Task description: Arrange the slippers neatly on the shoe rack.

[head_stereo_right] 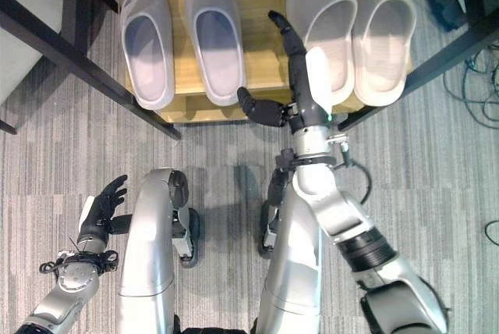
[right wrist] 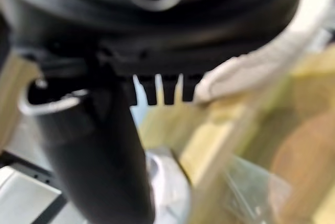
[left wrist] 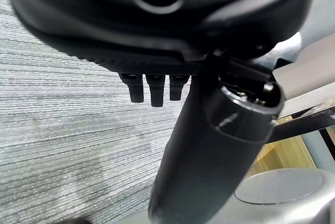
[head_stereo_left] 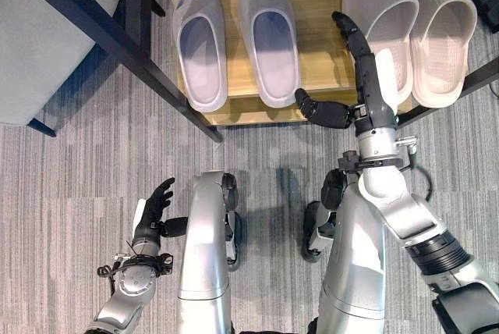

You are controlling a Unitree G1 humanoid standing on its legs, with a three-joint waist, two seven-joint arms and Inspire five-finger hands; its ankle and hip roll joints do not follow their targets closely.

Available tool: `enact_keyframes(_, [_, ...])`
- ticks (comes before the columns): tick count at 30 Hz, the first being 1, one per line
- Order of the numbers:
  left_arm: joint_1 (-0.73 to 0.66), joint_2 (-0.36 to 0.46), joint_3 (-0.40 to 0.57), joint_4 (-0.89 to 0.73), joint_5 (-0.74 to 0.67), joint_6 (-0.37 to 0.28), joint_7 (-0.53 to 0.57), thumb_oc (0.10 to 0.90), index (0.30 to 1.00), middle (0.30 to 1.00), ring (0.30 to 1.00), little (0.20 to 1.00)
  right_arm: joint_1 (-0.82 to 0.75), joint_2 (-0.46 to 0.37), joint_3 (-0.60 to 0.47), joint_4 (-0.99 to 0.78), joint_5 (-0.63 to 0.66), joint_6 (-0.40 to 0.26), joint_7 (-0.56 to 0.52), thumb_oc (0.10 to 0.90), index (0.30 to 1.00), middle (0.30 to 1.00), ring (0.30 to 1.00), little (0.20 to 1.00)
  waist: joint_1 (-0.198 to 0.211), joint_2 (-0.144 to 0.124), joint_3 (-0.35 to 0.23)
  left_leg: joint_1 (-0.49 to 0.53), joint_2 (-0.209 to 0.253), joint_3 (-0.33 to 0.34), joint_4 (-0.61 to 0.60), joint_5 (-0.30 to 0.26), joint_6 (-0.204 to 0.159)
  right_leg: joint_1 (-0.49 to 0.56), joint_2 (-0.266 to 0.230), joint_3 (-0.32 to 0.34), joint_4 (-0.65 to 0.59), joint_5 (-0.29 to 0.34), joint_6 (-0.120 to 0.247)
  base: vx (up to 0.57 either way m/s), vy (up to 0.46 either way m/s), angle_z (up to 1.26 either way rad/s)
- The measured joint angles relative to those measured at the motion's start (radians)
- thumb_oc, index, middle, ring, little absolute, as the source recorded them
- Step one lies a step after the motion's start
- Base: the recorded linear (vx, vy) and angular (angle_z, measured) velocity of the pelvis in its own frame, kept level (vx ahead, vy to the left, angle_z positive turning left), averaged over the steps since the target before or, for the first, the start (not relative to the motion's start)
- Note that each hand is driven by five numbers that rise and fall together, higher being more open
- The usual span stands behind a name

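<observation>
Slippers sit on the wooden shoe rack point(head_stereo_left: 320, 6): a grey pair point(head_stereo_left: 234, 41) to my left, a beige pair point(head_stereo_left: 413, 30) to my right. My left hand point(head_stereo_left: 154, 209) hangs low over the carpet point(head_stereo_left: 70, 186), fingers relaxed. My right hand point(head_stereo_left: 366, 76) reaches out straight-fingered alongside the inner beige slipper point(head_stereo_left: 386, 22), holding nothing.

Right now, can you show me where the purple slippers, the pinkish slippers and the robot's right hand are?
purple slippers point(head_stereo_left: 201, 45), left eye view, footbed of the left one.
pinkish slippers point(head_stereo_left: 444, 37), left eye view, strap of the right one.
right hand point(head_stereo_left: 373, 84), left eye view, back of hand.
</observation>
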State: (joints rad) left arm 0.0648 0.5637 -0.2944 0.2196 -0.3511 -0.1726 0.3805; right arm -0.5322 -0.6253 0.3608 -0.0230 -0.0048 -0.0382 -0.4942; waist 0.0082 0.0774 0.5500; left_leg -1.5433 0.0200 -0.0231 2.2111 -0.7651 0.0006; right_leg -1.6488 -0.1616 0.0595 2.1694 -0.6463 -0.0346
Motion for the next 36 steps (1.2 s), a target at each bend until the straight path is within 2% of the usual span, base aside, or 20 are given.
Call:
enact_keyframes(7, [0.000, -0.007, 0.000, 0.002, 0.001, 0.003, 0.003, 0.800, 0.900, 0.900, 0.900, 0.900, 0.031, 0.020, 0.000, 0.000, 0.028, -0.009, 0.009, 0.800, 0.900, 0.900, 0.900, 0.900, -0.004, 0.000, 0.000, 0.000, -0.001, 0.003, 0.005, 0.000, 0.000, -0.002, -0.002, 0.005, 0.009, -0.001, 0.000, 0.00, 0.000, 0.00])
enact_keyframes(21, [0.004, -0.008, -0.001, 0.007, 0.002, 0.003, 0.006, 0.800, 0.900, 0.900, 0.900, 0.900, -0.002, 0.046, 0.007, 0.026, 0.027, -0.019, 0.011, 0.800, 0.900, 0.900, 0.900, 0.900, -0.024, -0.001, 0.000, 0.000, -0.004, 0.003, 0.014, 0.000, 0.000, -0.002, -0.005, 0.008, 0.022, -0.007, 0.004, 0.00, 0.000, 0.00])
enact_keyframes(25, [0.005, -0.008, -0.002, 0.010, 0.002, 0.002, 0.006, 0.800, 0.900, 0.900, 0.900, 0.900, -0.072, 0.053, 0.040, 0.102, 0.027, -0.017, 0.012, 0.800, 0.900, 0.900, 0.900, 0.900, -0.022, 0.000, -0.001, 0.003, -0.004, 0.004, 0.014, 0.000, 0.000, -0.002, -0.005, 0.009, 0.023, -0.007, 0.004, 0.00, 0.000, 0.00])
enact_keyframes(36, [0.005, -0.007, -0.007, 0.025, 0.002, 0.002, 0.003, 0.800, 0.900, 0.900, 0.900, 0.900, -0.150, 0.059, 0.114, 0.165, 0.075, -0.027, 0.066, 0.800, 0.900, 0.900, 0.900, 0.900, -0.020, 0.001, -0.001, 0.010, -0.008, 0.019, 0.006, 0.000, 0.000, -0.005, -0.008, 0.024, 0.027, -0.009, -0.001, 0.00, 0.000, 0.00])
